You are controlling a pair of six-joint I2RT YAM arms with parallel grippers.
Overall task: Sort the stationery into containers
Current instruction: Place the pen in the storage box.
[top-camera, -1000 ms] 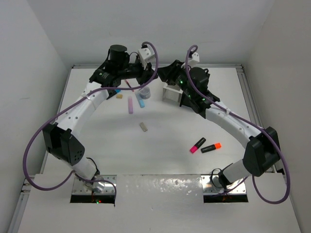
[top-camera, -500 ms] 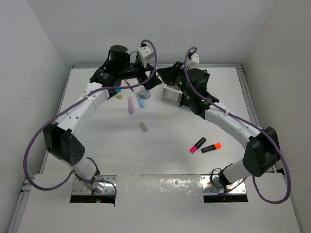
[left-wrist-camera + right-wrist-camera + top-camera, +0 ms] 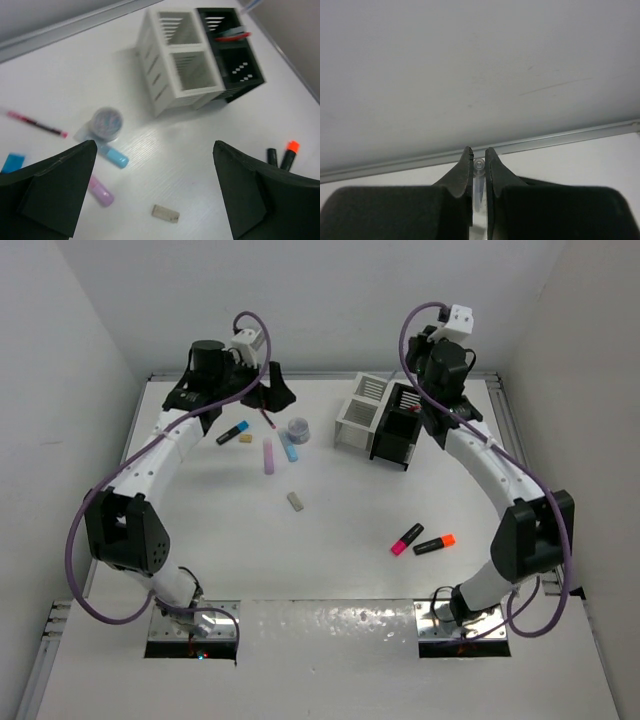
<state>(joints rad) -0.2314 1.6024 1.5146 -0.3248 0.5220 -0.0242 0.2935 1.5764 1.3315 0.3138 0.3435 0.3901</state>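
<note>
The left claw [image 3: 273,395] hangs wide open and empty at about 11 o'clock on the desk [image 3: 220,540]. It is above a loose cluster: a thin red pen [image 3: 37,124], a blue-ended highlighter [image 3: 231,432], a greyish round piece [image 3: 297,426], and a pastel pink stick [image 3: 268,456] lying just beside a pastel blue stick [image 3: 290,447]. A flat beige eraser [image 3: 295,501] lies apart, nearer the centre.

At 1 o'clock the slatted white bin [image 3: 358,420] touches the slatted black bin [image 3: 395,435], which already holds something red. Two stubby highlighters, one pink-ended [image 3: 406,538] and one orange-ended [image 3: 435,544], lie together at 4 o'clock.

The right claw [image 3: 477,155] is raised near the black bin, its jaws nearly closed on a slim pen [image 3: 479,170]. The pen looks smooth, pale and round-tipped, though its colour is unclear.

The step in hand looks like dropping that pen in. It should go best if the pen is tipped upright over one compartment, lowered past the rim, and only then released, since a smooth round barrel may bounce off the slats. For the left claw, the round piece and the two sticks lie close together, so closing across a single item's narrow width seems wise.
</note>
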